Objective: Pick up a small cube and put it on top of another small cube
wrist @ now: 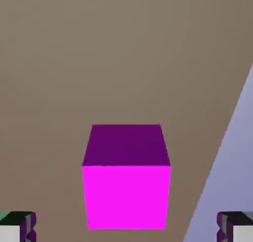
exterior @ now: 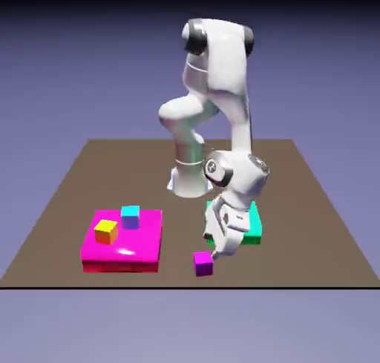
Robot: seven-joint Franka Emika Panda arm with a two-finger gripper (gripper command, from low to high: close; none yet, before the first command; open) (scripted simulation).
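Poised beside the magenta cube [exterior: 202, 264] with end effector [wrist: 126, 228] spread wide, squared to its sides, seemingly to straddle it before stacking on the yellow cube [exterior: 105, 232].

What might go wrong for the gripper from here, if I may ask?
The open gripper may nudge the small magenta cube as it closes, since the cube sits just beyond the fingertips without being held. A knock could also push it off, because the table's edge is close by. Later, the stack might slip, as the yellow cube rests near the edge of the big magenta block.
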